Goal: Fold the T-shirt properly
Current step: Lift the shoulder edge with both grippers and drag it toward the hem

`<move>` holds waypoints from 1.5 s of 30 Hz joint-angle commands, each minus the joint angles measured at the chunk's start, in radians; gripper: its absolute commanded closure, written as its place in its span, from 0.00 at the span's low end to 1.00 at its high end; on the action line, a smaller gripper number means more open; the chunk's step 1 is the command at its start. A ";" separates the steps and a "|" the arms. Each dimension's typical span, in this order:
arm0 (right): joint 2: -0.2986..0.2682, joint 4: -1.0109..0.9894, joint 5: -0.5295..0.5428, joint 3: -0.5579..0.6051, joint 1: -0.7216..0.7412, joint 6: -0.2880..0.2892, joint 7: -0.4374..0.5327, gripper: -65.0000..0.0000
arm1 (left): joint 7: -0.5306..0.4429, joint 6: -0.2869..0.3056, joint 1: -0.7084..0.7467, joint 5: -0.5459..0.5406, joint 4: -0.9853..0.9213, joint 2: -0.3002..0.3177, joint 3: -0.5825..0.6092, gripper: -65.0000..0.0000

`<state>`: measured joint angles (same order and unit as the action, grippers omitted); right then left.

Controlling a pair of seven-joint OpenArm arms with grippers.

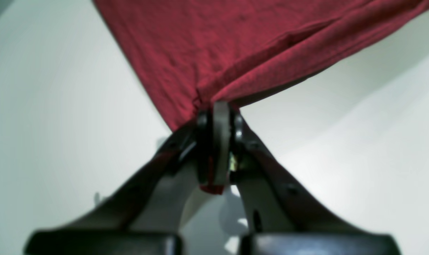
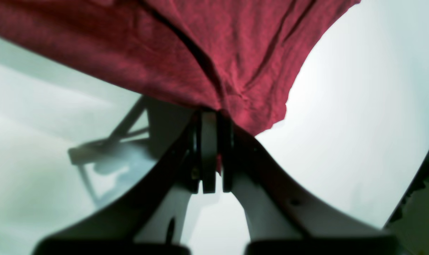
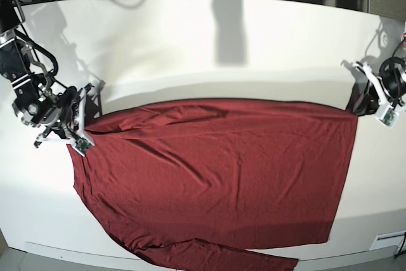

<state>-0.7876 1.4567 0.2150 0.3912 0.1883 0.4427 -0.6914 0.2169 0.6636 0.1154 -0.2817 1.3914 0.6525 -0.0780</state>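
While the left wrist view is showing the left tool [image 1: 219, 141] pinching a corner of the T-shirt [image 1: 214, 46], the right tool [image 2: 210, 156] is likewise clamping limp, light knit; from the base, it is draping across the tabletop [image 3: 190, 49], best held by corners

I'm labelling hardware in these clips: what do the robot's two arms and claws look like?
Both arms are black and silver-grey with exposed black cables. Each claw, left claw and right claw, has two curved dark fingers with pale inner faces and flat grey pads at the tips.
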 commanded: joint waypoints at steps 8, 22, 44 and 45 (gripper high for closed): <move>0.085 -0.111 -0.075 -0.013 0.117 -0.010 0.056 1.00 | -0.023 -0.122 -0.082 0.005 0.010 -0.025 -0.012 1.00; 0.206 -0.371 -0.085 -0.012 0.315 -0.009 0.109 1.00 | -0.032 -0.197 -0.235 0.230 -0.004 -0.133 -0.004 1.00; 0.217 -0.372 -0.216 -0.012 0.325 -0.077 0.154 1.00 | -0.099 -0.201 -0.388 0.282 -0.347 -0.173 0.117 1.00; 0.218 -0.372 -0.203 -0.012 0.325 -0.077 0.158 0.90 | -0.099 -0.201 -0.388 0.282 -0.346 -0.172 0.117 0.96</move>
<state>-0.5568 1.0721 0.0101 0.3904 0.4812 0.3767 -0.5526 0.1402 0.4736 -0.2493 0.0074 1.0309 0.4603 0.0467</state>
